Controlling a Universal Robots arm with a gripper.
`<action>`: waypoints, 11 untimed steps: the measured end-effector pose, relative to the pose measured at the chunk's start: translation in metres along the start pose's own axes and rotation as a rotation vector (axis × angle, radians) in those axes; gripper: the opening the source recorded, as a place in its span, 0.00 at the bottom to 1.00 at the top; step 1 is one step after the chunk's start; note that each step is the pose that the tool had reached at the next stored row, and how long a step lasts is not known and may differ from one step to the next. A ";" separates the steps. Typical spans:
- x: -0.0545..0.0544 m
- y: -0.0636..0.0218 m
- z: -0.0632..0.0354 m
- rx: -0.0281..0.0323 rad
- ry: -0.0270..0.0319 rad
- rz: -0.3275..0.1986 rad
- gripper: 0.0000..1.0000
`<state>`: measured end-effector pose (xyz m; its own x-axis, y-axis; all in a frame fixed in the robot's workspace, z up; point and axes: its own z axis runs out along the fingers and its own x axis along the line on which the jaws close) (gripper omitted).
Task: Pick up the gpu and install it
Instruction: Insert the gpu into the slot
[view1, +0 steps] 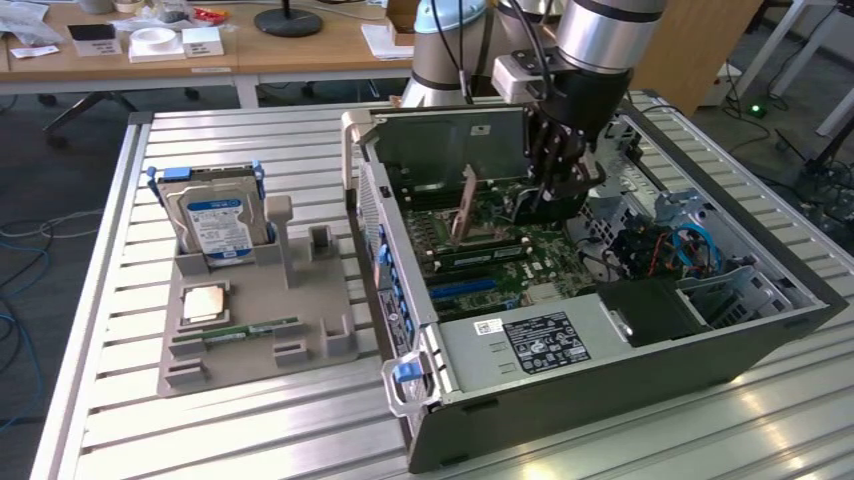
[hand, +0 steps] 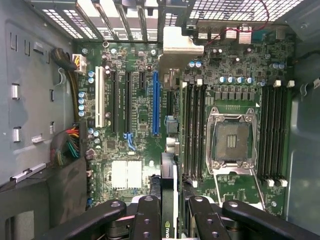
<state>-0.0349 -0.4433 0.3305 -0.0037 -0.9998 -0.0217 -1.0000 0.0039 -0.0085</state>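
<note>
The gpu (hand: 168, 175) hangs edge-on between the gripper's fingers (hand: 148, 212), inside the open computer case (view1: 601, 400). In the wrist view its thin edge runs out from the gripper (hand: 170, 217) over the motherboard (hand: 235, 65), and a silver bracket (hand: 182, 40) sits by the case's rear wall. The card lies just beside the long blue slot (hand: 155, 102), between that slot and the first bank of memory slots (hand: 192, 130); whether it touches the board I cannot tell. The jaws stand narrow, closed on the card from both flat sides.

In the exterior view the gripper (view1: 554, 190) reaches down into the case with the gpu (view1: 541, 210) beneath it. The empty processor socket (hand: 231, 142) is near the card.

On the exterior view's left, right beside the case, a grey tray (view1: 320, 335) rests on the slatted table (view1: 200, 430). It holds an upright hard drive (view1: 218, 225), a processor chip (view1: 203, 300) and a memory stick (view1: 247, 330).
</note>
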 end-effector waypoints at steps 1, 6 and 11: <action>0.000 0.0003 0.0006 0.0000 0.0000 0.000 0.26; 0.000 0.0005 0.0010 0.0000 -0.0001 0.000 0.26; 0.004 0.0006 0.0010 0.0000 0.0000 0.000 0.26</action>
<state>-0.0356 -0.4467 0.3294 -0.0039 -0.9998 -0.0217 -1.0000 0.0041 -0.0085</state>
